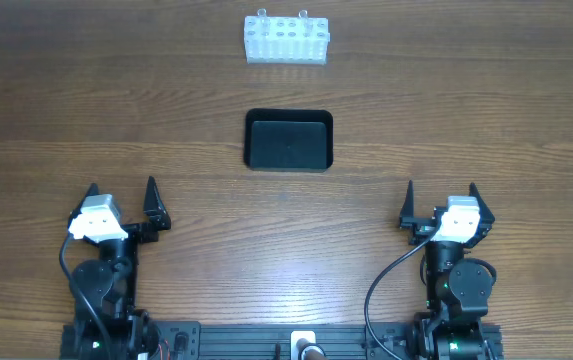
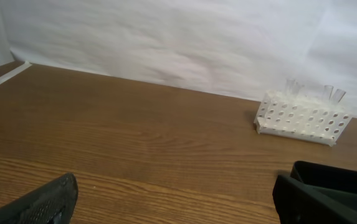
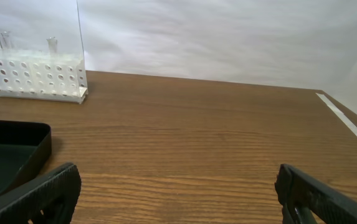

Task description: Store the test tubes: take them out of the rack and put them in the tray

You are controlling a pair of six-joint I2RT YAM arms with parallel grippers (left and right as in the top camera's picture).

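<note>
Right now the white rack (image 1: 286,40) stands at the 12 o'clock edge of the wooden worktop (image 1: 506,100), well apart from both arms. Four clear test tubes (image 3: 4,41) stand upright in it, two near its 9 o'clock end and the other two past the middle toward 3 o'clock. Their rims poke above the rack's top. The black tray (image 1: 289,140) lies at the worktop's centre, toward 6 o'clock from the rack and apart from it, its dark floor fully in sight. The left claw (image 1: 121,192) sits low at about 8 o'clock, its fingers spread wide. The right claw (image 1: 440,192) mirrors it at about 4 o'clock, likewise spread wide. Each claw points toward 12 o'clock, with bare wood between it and the tray.
</note>
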